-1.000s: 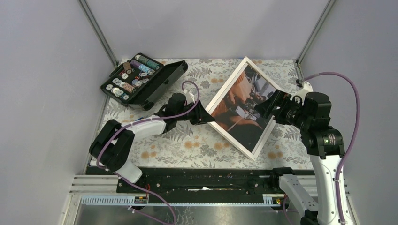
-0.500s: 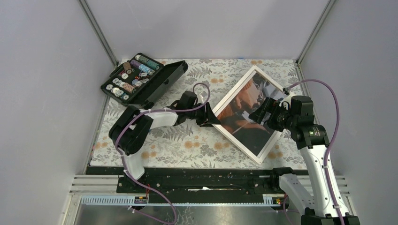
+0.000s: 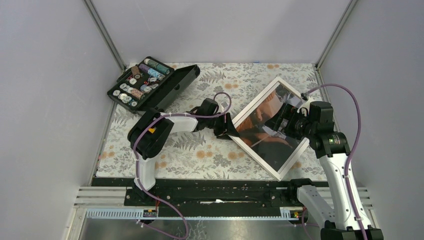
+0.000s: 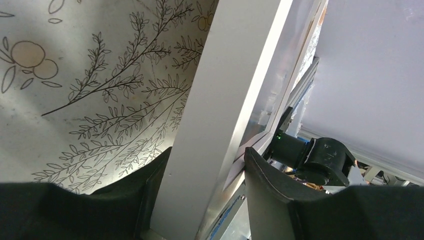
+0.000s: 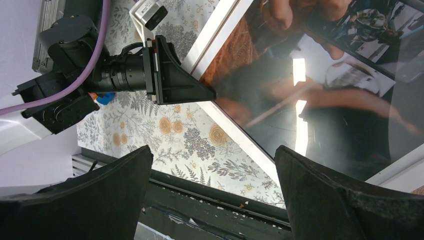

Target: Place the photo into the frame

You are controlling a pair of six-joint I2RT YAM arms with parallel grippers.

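The frame [image 3: 256,158] sits askew on the right half of the floral tabletop [image 3: 200,150], with the photo [image 3: 267,139] showing dark and orange-brown inside its pale rim. The left tool [image 3: 229,131] is at the frame's left corner, and the white rail runs between its two fingers. They are pinching the rail. The right tool [image 3: 283,118] hovers over the photo's upper part with its jaws spread wide and nothing in them. A black case [image 3: 150,85] lies well apart at the far left
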